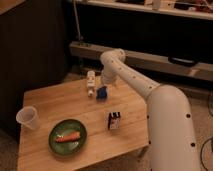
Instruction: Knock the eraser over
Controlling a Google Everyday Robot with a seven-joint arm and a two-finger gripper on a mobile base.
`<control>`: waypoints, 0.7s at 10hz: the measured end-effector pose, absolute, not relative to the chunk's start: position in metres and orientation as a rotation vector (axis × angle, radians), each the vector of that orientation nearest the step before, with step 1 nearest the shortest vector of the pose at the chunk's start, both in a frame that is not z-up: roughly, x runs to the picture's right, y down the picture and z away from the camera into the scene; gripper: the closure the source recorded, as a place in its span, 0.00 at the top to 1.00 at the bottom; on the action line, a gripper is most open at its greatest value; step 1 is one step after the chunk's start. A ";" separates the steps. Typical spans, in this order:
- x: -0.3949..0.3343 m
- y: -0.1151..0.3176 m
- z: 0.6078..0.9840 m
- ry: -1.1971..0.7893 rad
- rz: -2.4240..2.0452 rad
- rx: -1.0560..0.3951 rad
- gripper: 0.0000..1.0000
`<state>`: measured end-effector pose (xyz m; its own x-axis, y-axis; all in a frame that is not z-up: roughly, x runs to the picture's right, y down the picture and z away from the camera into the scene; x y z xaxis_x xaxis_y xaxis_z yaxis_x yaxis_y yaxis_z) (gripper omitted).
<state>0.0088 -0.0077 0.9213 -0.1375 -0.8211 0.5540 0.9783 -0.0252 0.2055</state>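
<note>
The eraser [114, 120] is a small dark block with a white lower part and reddish stripes. It stands upright on the wooden table [130, 110], right of the middle. My gripper [106, 83] hangs from the white arm over the table's far side, just above a small blue object [102, 93] and beside a white bottle [90, 83]. The gripper is well behind the eraser and apart from it.
A green plate [56, 145] with an orange carrot [67, 136] on it sits at the front left. A clear plastic cup [27, 118] stands at the left edge. The arm's large white base [170, 130] fills the right side. A dark wall lies behind.
</note>
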 end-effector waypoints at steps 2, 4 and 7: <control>0.009 -0.008 0.921 -0.630 -1.600 -0.324 0.80; 0.011 -0.009 0.920 -0.627 -1.597 -0.320 0.80; 0.046 -0.026 0.891 -0.616 -1.517 -0.211 0.80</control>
